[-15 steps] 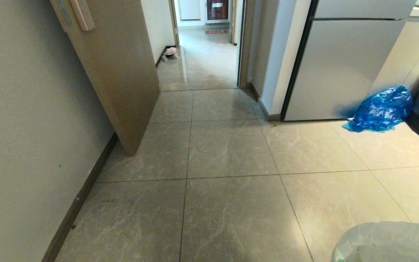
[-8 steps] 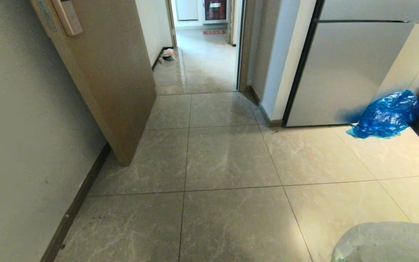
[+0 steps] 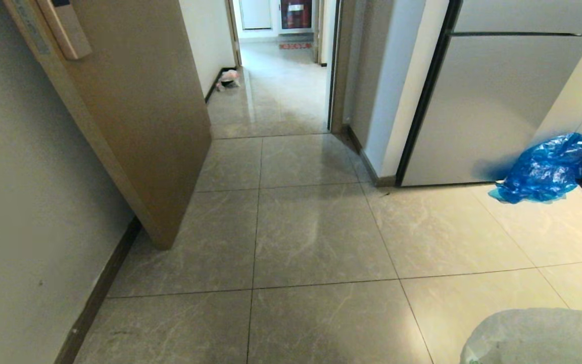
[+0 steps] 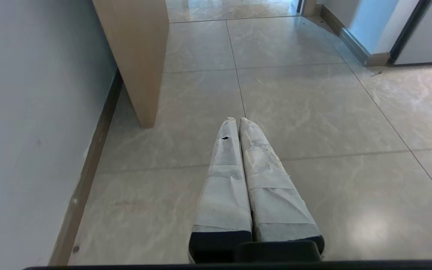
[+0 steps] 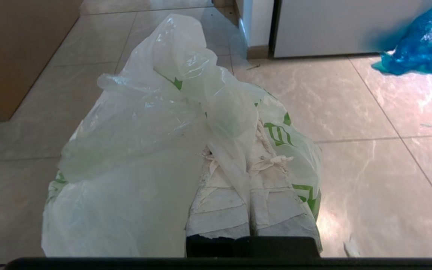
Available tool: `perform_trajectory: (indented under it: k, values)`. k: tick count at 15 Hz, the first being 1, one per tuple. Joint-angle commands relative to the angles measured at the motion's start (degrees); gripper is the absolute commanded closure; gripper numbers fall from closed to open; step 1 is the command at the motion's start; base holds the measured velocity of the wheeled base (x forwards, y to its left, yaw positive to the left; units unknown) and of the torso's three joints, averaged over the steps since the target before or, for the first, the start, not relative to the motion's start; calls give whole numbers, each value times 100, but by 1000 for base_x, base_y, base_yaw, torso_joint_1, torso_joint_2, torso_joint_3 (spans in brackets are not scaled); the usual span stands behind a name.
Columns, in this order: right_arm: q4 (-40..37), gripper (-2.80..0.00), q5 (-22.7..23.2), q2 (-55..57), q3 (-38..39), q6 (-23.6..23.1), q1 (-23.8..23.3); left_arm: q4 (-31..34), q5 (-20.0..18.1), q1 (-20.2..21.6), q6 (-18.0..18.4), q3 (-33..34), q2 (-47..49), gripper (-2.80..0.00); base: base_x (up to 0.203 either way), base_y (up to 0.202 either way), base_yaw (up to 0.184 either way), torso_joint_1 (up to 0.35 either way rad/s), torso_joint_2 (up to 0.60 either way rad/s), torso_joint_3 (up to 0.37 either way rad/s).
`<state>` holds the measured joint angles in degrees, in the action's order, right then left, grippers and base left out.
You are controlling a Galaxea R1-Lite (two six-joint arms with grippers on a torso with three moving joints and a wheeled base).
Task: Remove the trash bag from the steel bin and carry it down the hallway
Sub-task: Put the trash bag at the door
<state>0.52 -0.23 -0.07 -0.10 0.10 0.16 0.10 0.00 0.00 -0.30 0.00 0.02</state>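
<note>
The right end effector point(image 5: 253, 165) is clamped on the trash bag point(image 5: 156, 123), its taped fingers pressed together with a fold of the thin white plastic pinched between them. The bag, green print showing near its rim, hangs bunched around the fingers above the floor tiles point(image 3: 316, 237); in the head view it shows as a pale lump at the lower right corner of the frame. The left end effector point(image 4: 236, 123) is empty, its two fingers together, pointing out over the floor near the open wooden door point(image 3: 134, 116) at the left of the frame.

No steel bin is in any view, so the removal looks done. What is left is the carry: the hallway point(image 3: 276, 86) opens at the upper centre of the head view, beyond the doorway, not yet entered. A blue bag point(image 3: 548, 169) lies by the cabinet at the right.
</note>
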Motion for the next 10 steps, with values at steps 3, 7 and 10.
perform_trajectory:
  k: [3,7,10]
  values:
    - [1,0,-4,7,1,-1,2,-1,9,6,-5,0,-2,0,181,0,-2,-3,3,2]
    - [1,0,-4,7,1,-1,2,-1,5,0,-5,0,-2,0,185,0,-5,3,3,3]
    - [1,0,-4,7,1,-1,2,-1,1,0,-5,0,-2,0,186,0,-6,4,2,6]
